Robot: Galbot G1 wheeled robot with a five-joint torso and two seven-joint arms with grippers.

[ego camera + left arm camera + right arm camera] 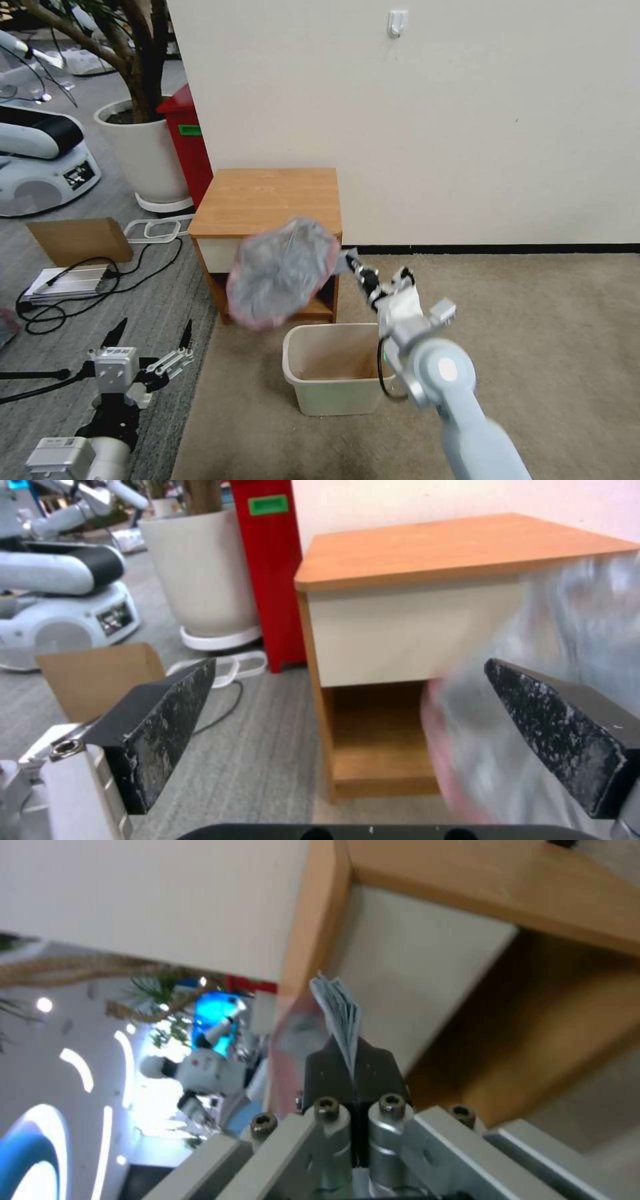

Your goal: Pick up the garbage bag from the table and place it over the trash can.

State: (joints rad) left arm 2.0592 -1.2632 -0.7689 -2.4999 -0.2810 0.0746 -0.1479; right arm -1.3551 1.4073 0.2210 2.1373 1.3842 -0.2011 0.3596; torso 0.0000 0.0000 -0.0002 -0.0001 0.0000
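Red bin (187, 143) beside white plant pot (141, 157).

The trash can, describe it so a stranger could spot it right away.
Find the wooden table against the white wall. On the carpet just in front stands the trash can: low, open, beige, rectangular, unlike the taller red bin beside the plant pot.

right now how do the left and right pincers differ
The left pincer is open and empty, low at the robot's left over the grey floor; the right pincer is shut on a pleated edge of the garbage bag. The left one hangs away from the trash can; the right one holds the bag in the air in front of the table, above the can. Both have dark fingers on pale metal mounts.
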